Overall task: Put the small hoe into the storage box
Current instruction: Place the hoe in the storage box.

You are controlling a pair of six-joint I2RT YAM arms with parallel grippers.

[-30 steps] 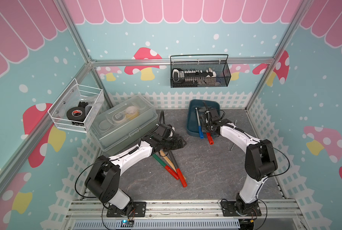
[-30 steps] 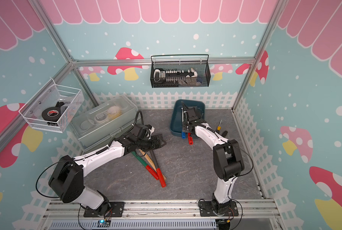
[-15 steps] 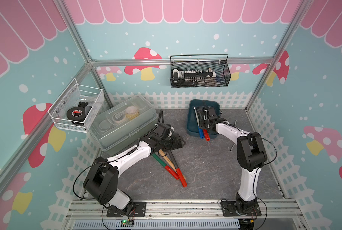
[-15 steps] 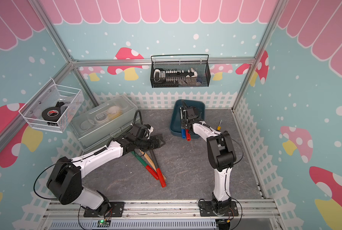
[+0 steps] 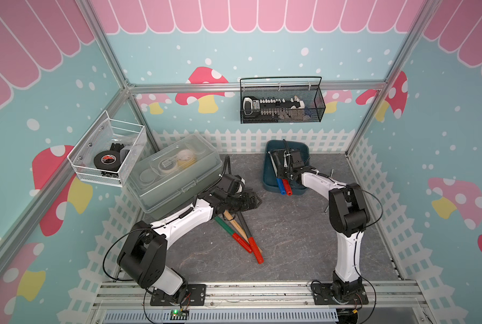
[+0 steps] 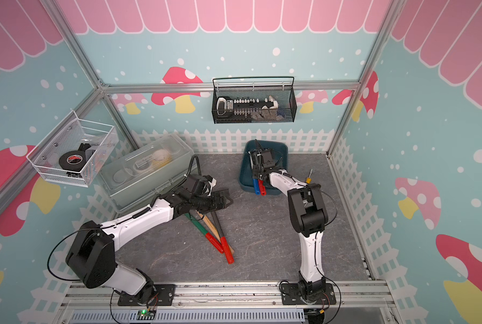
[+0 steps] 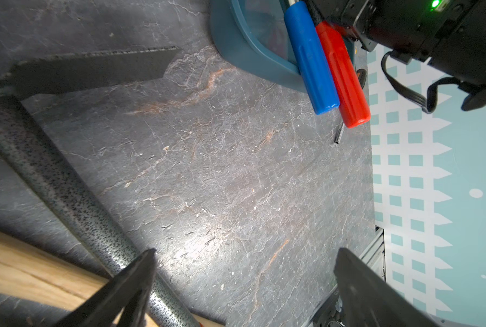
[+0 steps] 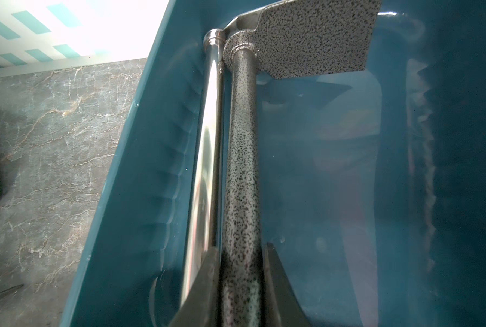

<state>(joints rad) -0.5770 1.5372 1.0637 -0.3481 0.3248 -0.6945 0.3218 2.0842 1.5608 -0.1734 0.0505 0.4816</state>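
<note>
Top views: the table [image 5: 290, 238] is carrying the box [image 5: 295, 143] at its far edge. The hoe [image 5: 287, 187] is lying in it, and a pile [image 5: 242, 232] of long tools is lying well apart, under the left arm.
Box: its walls are standing low and it is falling short of the handles, so two grips are sticking out over the near rim.
Hoe position: its speckled shaft is running lengthwise just beside a chrome tool [image 8: 207, 141] along one wall. The blade is at the far end and the red grip is overhanging the rim. I cannot tell whether the blade is touching the floor.
Right gripper [image 8: 240, 249]: its fingers are pinching the speckled shaft from both sides.
Left gripper [image 7: 246, 252]: its fingers are standing spread wide, hovering over the pile and gripping nothing.
Handling: the hoe is looking stiff, all metal and head-heavy. The round painted shaft is likely slick and prone to rolling in a pinch. Holding the shaft nearer the blade is probably balancing it best, while the red grip is likely offering more friction.
</note>
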